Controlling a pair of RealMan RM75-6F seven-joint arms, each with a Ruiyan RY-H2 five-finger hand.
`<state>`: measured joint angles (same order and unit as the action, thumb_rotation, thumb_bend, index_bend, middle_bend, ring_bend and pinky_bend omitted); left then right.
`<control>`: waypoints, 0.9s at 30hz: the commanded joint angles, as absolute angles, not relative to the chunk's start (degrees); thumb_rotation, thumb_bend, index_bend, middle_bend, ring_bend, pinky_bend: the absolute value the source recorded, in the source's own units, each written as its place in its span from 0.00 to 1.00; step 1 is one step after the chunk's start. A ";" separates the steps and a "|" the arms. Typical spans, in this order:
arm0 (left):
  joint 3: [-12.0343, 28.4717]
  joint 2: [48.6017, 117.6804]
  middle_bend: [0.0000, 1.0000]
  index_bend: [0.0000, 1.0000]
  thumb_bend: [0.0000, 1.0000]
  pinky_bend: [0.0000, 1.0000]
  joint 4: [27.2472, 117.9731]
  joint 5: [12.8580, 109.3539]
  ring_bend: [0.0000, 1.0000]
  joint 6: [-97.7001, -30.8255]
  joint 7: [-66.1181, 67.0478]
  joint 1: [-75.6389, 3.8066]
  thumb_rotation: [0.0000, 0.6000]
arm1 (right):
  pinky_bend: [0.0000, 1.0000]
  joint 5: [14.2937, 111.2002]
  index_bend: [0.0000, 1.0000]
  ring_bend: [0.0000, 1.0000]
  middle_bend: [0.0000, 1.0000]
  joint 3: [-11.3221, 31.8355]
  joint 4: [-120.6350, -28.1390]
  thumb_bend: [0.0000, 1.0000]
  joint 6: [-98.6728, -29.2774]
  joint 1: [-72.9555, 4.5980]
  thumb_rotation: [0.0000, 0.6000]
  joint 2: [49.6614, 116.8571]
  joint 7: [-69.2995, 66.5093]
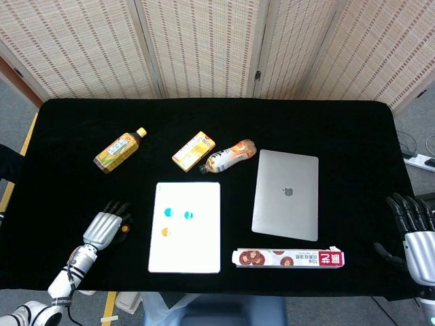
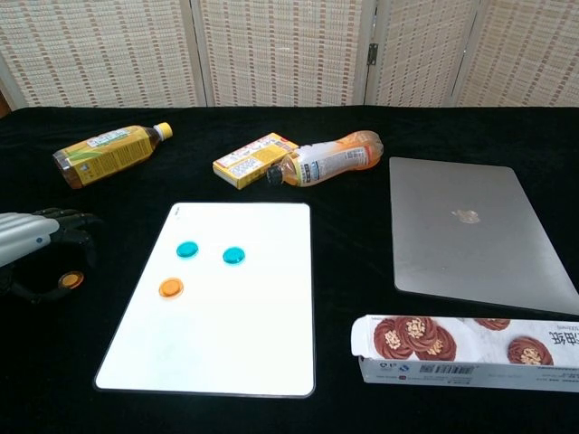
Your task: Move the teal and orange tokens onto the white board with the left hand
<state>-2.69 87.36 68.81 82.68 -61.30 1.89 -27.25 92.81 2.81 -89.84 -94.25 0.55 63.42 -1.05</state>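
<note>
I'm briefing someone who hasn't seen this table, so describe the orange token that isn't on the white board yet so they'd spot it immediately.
Find the white board in the middle of the black table, then look off its left edge to the left hand. The loose orange token lies on the cloth just under the fingers, unlike the other orange token, which sits on the board.

A bare strip of black cloth is left between the left hand (image 1: 104,228) and the white board (image 1: 185,227). The board's far edge is crowded by a box (image 1: 194,151) and an orange bottle (image 1: 228,155); its right side is flanked by a laptop (image 1: 286,194).
</note>
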 commanded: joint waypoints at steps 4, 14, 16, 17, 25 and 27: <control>-2.46 87.49 0.11 0.41 0.43 0.00 67.94 82.47 0.00 -60.94 1.50 -26.83 1.00 | 0.00 92.90 0.00 0.03 0.08 2.72 -89.66 0.21 -94.53 0.75 0.98 63.51 -1.17; -2.24 87.81 0.11 0.42 0.43 0.00 66.84 82.58 0.00 -60.56 0.54 -26.31 1.00 | 0.00 93.20 0.00 0.03 0.08 2.61 -89.61 0.21 -94.95 0.95 0.98 63.59 -1.18; -2.11 87.92 0.11 0.42 0.43 0.00 66.55 82.54 0.00 -60.34 0.38 -26.35 1.00 | 0.00 93.16 0.00 0.03 0.08 2.61 -89.62 0.21 -95.04 1.01 0.98 63.58 -1.15; -2.06 87.95 0.11 0.42 0.43 0.00 66.44 82.52 0.00 -60.22 0.30 -26.37 1.00 | 0.00 93.14 0.00 0.03 0.08 2.60 -89.64 0.21 -95.06 1.05 0.98 63.58 -1.15; -1.72 88.61 0.11 0.48 0.44 0.00 65.30 83.05 0.00 -60.22 -0.68 -26.43 1.00 | 0.00 93.17 0.00 0.03 0.08 2.57 -89.58 0.21 -95.35 1.26 0.98 63.62 -1.25; -1.69 88.68 0.11 0.49 0.44 0.00 65.03 83.13 0.00 -60.05 -0.79 -26.49 1.00 | 0.00 93.16 0.00 0.03 0.08 2.57 -89.57 0.21 -95.40 1.31 0.98 63.58 -1.31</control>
<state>-1.70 88.65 65.06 83.11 -60.07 -0.77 -26.48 93.16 2.57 -89.57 -95.40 1.30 63.58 -1.31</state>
